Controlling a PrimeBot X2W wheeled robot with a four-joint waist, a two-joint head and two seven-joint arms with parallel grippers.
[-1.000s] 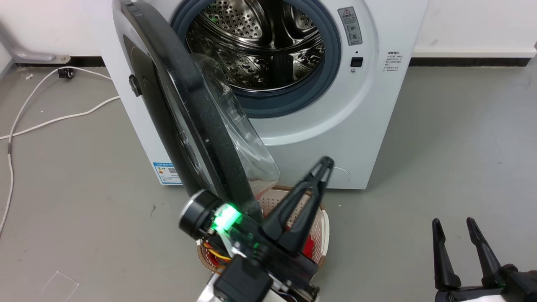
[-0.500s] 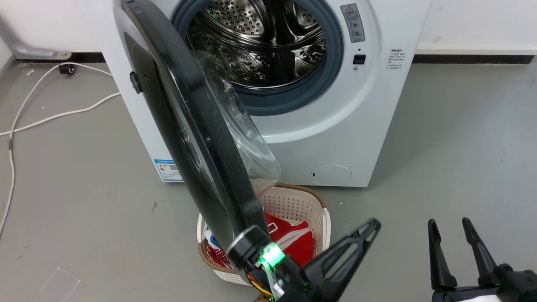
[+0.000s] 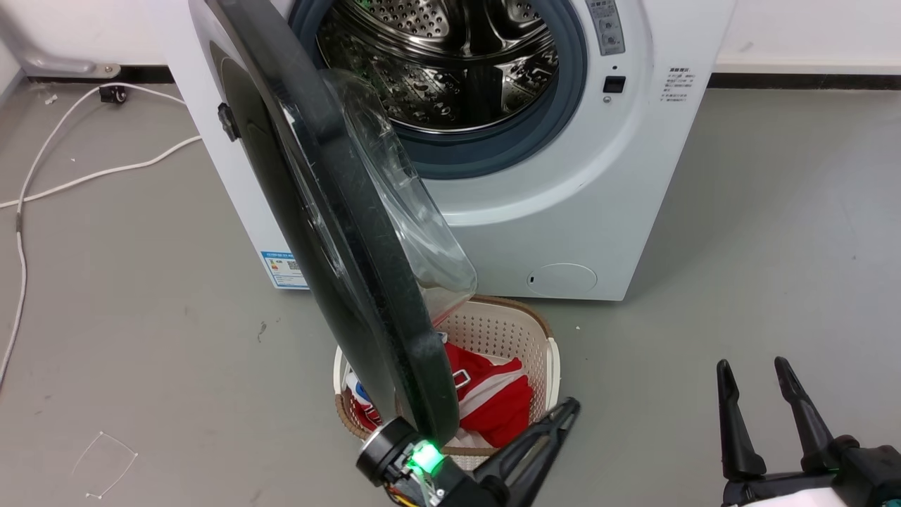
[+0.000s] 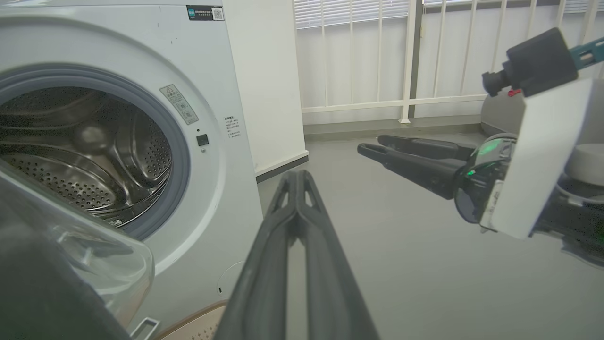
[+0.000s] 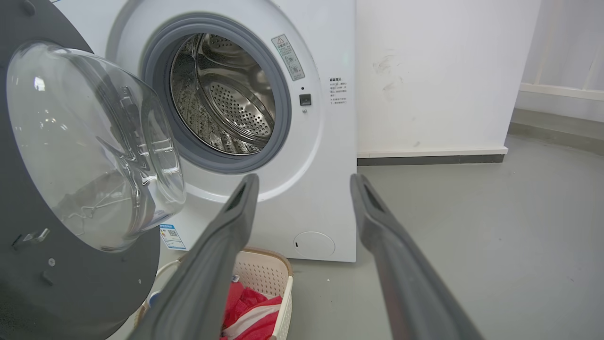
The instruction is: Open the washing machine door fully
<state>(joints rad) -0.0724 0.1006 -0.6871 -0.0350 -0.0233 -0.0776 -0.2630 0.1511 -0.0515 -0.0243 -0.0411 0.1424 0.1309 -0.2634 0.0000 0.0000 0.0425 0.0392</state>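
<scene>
The white washing machine point(image 3: 605, 183) stands at the wall with its steel drum exposed. The washing machine door point(image 3: 338, 211), glossy black with a bulging clear bowl, stands swung out on its left hinge, edge-on to the head view; from the right wrist its inner face point(image 5: 71, 293) shows. My left gripper point(image 3: 569, 407) is shut on nothing, low beside the door's free edge and right of it, with its fingers apart from the door. From the left wrist the closed left gripper point(image 4: 297, 177) points past the machine point(image 4: 222, 198). My right gripper point(image 3: 751, 366) is open at the lower right, well away from the door.
A cream laundry basket point(image 3: 545, 348) with red clothing sits on the floor under the door's lower edge, in front of the machine. A white cable point(image 3: 105, 172) trails over the grey floor at the left. A white railing point(image 4: 410, 61) lines the far side.
My left gripper has drawn back from in front of the machine down to the view's bottom edge, still shut. The camera shifted slightly. The door's angle looks unchanged; the right gripper stayed put.
</scene>
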